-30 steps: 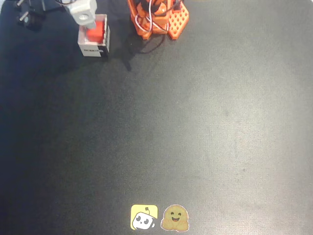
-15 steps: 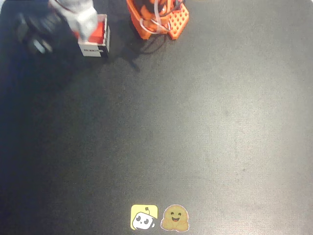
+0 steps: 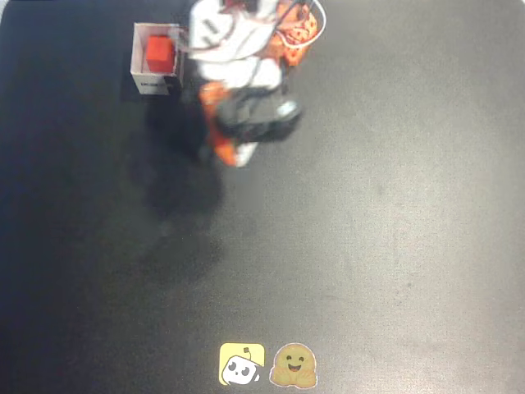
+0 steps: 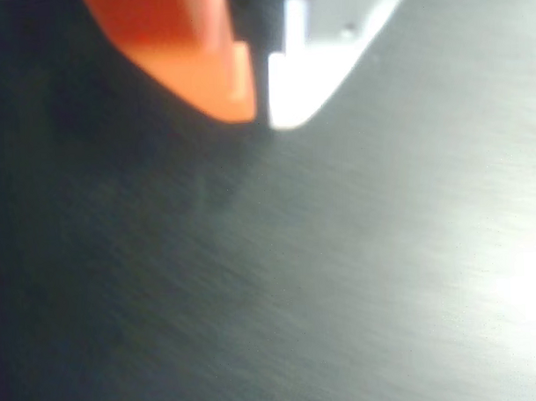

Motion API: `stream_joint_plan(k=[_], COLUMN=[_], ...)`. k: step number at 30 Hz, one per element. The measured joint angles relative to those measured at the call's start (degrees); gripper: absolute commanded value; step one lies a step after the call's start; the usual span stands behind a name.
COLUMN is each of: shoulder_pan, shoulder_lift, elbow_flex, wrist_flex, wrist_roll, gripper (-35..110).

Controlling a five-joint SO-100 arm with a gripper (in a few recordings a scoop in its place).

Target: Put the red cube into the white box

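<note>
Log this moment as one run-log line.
task: cube-in-box | red cube: inside white box | gripper: shut, empty, off to the box's right over bare mat | status: placed

open mat (image 3: 369, 246) everywhere, white box (image 3: 141, 80) far-left obstacle

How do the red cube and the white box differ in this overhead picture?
The red cube is bright red; the white box is white with a dark label on one wall. The cube is smaller and solid; the box is open-topped. The cube lies inside the box. Both look square from above.
</note>
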Motion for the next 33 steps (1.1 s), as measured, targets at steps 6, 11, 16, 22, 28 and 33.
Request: stream_joint_plan(k=[6, 11, 16, 22, 28, 33], shoulder_pan=[-4.04, -4.92, -5.19, -4.75, -4.66, -4.48], shoulder_lift=[20.39, 27.69, 28.48, 28.92, 28.74, 28.74], elbow_flex=[14.24, 20.65, 26.46, 31.55, 31.82, 31.82], wrist_flex=[0.0, -0.79, -6.06, -8.79, 2.11, 12.74], wrist_roll=[0.88, 3.43, 8.7, 12.48, 13.71, 13.71], gripper=[0, 0, 0, 0, 0, 0])
